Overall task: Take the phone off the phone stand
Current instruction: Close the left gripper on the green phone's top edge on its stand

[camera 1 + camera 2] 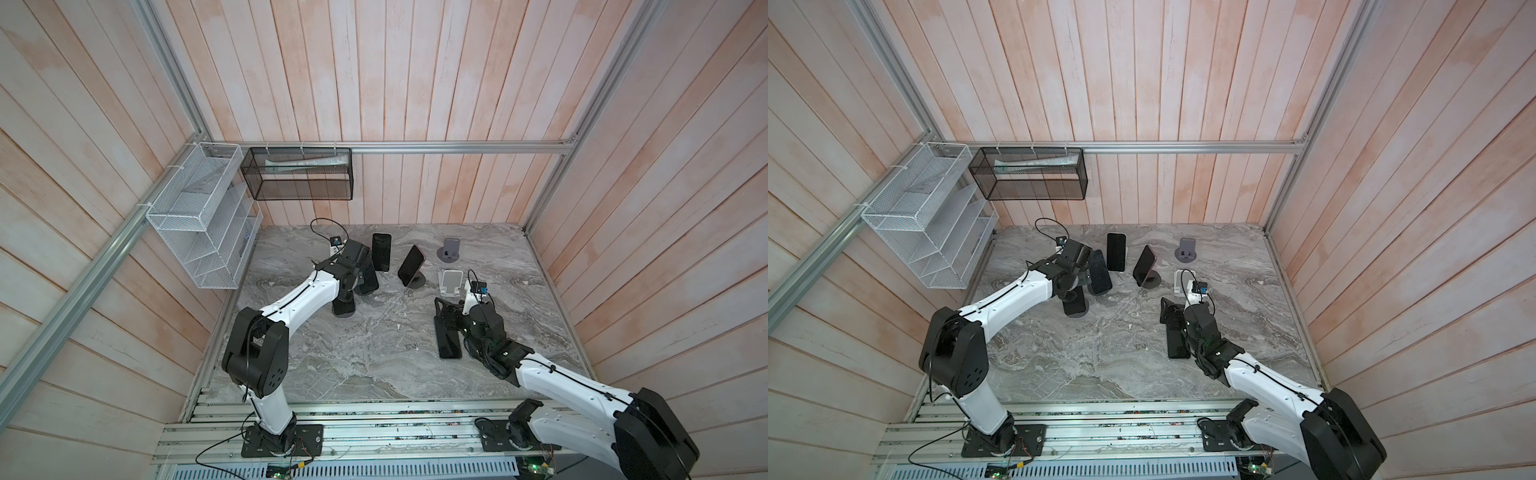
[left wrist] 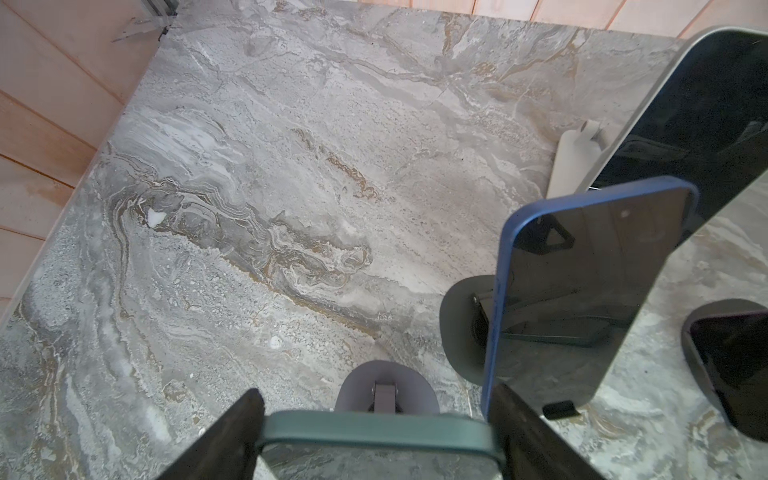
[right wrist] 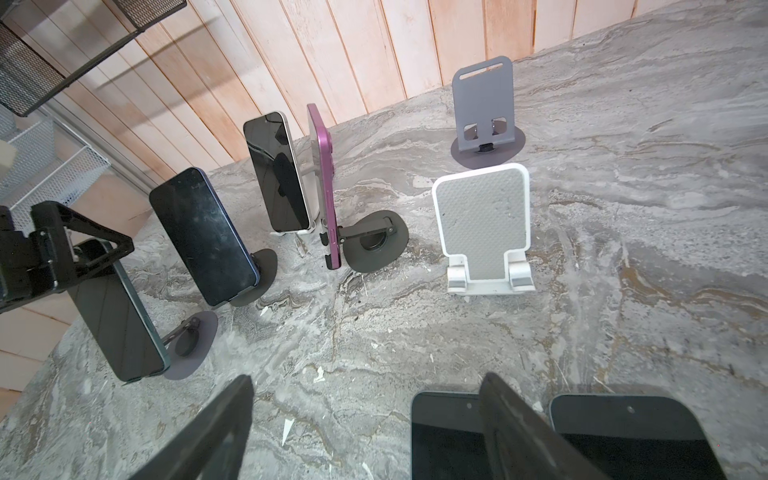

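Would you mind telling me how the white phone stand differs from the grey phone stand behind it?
The white phone stand has a textured pad and two small front feet; the grey phone stand is plain, on a round disc base. The grey phone stand has a slot near its top; the white phone stand has none. The grey one stands nearer the back wall. Both are empty.
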{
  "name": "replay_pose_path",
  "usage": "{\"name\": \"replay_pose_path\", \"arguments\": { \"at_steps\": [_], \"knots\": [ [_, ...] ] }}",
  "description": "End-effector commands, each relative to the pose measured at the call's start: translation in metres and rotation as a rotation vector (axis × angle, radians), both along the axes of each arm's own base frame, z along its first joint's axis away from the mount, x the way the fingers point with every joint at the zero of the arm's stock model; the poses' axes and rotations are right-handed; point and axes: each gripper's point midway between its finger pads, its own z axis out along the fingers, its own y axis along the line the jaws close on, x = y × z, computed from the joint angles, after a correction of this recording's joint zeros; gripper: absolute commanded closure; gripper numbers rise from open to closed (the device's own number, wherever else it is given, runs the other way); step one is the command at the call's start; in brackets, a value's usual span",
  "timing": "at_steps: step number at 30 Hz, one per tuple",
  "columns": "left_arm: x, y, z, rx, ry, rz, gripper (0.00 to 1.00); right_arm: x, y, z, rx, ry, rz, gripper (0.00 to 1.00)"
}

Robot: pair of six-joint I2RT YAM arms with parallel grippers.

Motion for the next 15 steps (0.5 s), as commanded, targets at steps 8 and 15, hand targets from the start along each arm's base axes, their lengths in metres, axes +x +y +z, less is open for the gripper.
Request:
{"name": "replay_pose_path", "arguments": {
  "at_steps": [8,15],
  "knots": [
    [0.0020,0.0052,-0.0044,0.038,-0.003,-0.008,0.30,0.0013,-0.0058,-0.0003,0.009,-0.010,-0.032,0.14],
    [0.0004,0.0053,-0.0020,0.036,-0.014,-0.022,0.35,0.0014,-0.0069,-0.0002,0.011,-0.016,-0.038,0.14]
  ]
}}
